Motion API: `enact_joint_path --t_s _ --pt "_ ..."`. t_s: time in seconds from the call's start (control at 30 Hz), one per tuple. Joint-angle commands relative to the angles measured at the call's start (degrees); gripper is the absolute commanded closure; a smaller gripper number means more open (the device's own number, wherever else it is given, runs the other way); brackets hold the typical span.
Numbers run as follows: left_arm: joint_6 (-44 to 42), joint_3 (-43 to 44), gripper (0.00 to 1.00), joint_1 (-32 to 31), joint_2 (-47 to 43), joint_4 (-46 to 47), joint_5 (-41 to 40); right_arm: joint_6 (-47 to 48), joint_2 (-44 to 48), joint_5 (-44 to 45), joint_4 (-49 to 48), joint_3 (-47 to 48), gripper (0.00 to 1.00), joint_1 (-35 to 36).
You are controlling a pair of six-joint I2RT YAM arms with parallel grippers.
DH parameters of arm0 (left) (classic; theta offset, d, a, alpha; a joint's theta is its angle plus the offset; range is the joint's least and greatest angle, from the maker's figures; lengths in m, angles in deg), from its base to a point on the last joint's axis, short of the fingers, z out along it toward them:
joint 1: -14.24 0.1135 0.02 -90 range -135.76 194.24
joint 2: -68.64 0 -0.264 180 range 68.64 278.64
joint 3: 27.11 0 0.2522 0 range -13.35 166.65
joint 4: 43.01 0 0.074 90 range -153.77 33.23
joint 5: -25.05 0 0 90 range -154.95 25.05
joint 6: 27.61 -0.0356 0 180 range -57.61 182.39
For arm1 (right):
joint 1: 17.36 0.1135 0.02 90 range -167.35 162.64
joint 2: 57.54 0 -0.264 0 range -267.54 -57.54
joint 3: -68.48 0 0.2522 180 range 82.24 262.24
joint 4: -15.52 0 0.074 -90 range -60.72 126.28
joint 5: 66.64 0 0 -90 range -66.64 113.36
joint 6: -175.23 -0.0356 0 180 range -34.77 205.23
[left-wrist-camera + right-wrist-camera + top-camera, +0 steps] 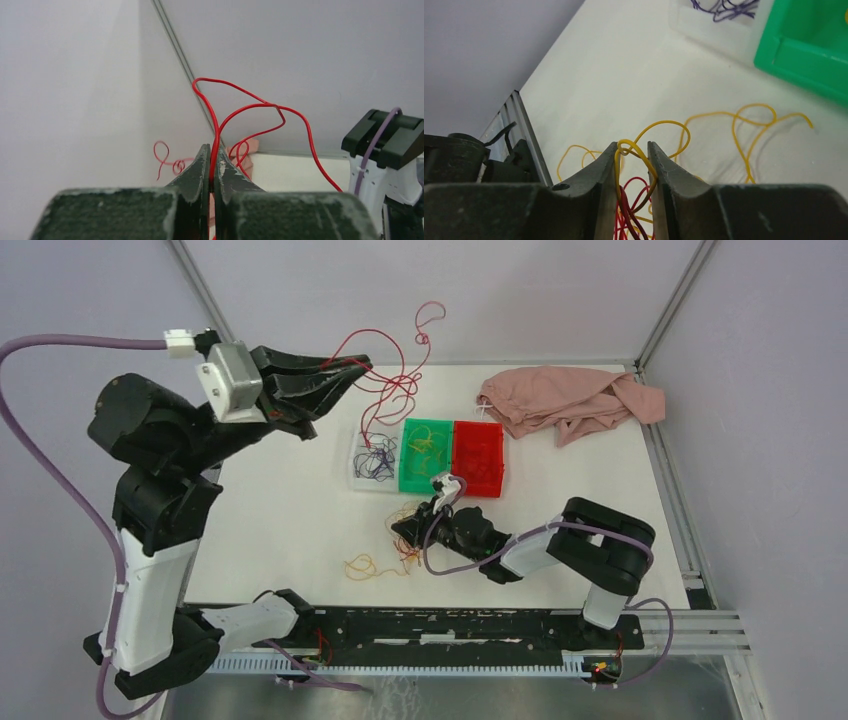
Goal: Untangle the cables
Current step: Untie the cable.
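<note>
My left gripper (360,368) is raised at the back left, shut on a red cable (400,380). That strand loops up against the back wall and trails down toward the trays. In the left wrist view the red cable (250,106) runs up from between the closed fingers of the left gripper (213,155). My right gripper (403,530) hovers low over the table at a tangle of yellow and red cables (400,545). In the right wrist view the right gripper (632,145) has its jaws narrowly apart. A yellow loop (621,165) and red strands (629,200) lie between them, the loop touching both inner faces.
Three trays sit side by side mid-table: a clear tray (356,468) with purple strands, a green tray (426,423) with yellow strands, and a red tray (480,490). A pink cloth (565,400) lies at the back right. Loose yellow loops (365,566) lie near the front.
</note>
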Motion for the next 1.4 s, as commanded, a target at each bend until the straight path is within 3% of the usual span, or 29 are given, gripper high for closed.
enact_joint_path --t_s 0.0,0.1,0.27,0.37,0.63,0.83,1.1,1.2,1.37 --pt "-2.51 6.79 0.97 -0.09 1.48 3.89 -1.41 -3.99 -2.65 1.3 -6.85 -0.99 0.67 0.22" --pt "-3.69 9.69 0.97 -0.07 2.63 4.47 -2.19 -5.28 -4.61 1.04 -9.21 -1.67 0.66 0.25" --pt "-2.57 9.4 0.97 -0.09 2.59 3.44 -0.9 -3.93 0.34 1.08 -7.96 -2.07 0.5 0.28" --pt "-1.75 6.38 0.97 -0.09 1.2 3.31 1.11 -1.0 7.86 0.36 -1.26 -1.0 0.42 0.28" --pt "0.66 -1.28 0.97 -0.07 -2.14 1.7 5.97 10.05 27.88 -4.36 18.33 4.06 0.33 0.33" --pt "1.35 -3.45 0.97 -0.09 -3.14 1.57 6.87 14.81 38.89 -6.31 27.12 5.46 0.35 0.32" --pt "2.33 -3.68 0.97 -0.07 -3.2 0.91 8.39 18.97 44.58 3.85 31.53 6.51 0.44 0.27" --pt "2.45 -3.95 0.97 -0.08 -3.49 0.2 9.03 20.15 44.83 5.12 32.13 7.7 0.41 0.21" --pt "2.38 -4.73 0.97 -0.06 -3.92 -0.3 9.8 20.14 43.39 -1.17 31.71 10.81 0.36 0.23"
